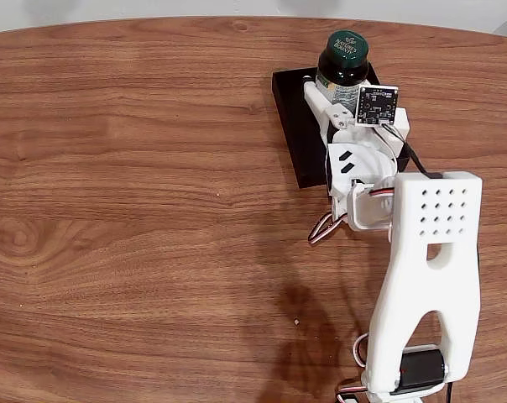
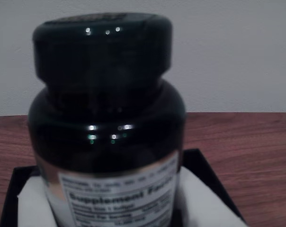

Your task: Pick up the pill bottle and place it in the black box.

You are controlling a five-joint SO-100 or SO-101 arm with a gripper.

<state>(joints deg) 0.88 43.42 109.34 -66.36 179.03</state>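
Over the black box (image 1: 291, 126), my fingers (image 1: 344, 88) clamp the pill bottle (image 1: 344, 54); an early release could tip it.

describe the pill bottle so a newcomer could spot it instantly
On the wooden table, find the black box at the far edge, by the white arm. The pill bottle stands upright over it: dark green, lettered cap, white label.

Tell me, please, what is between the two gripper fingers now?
The pill bottle stands between the white fingers, above the black box, in the wrist view.
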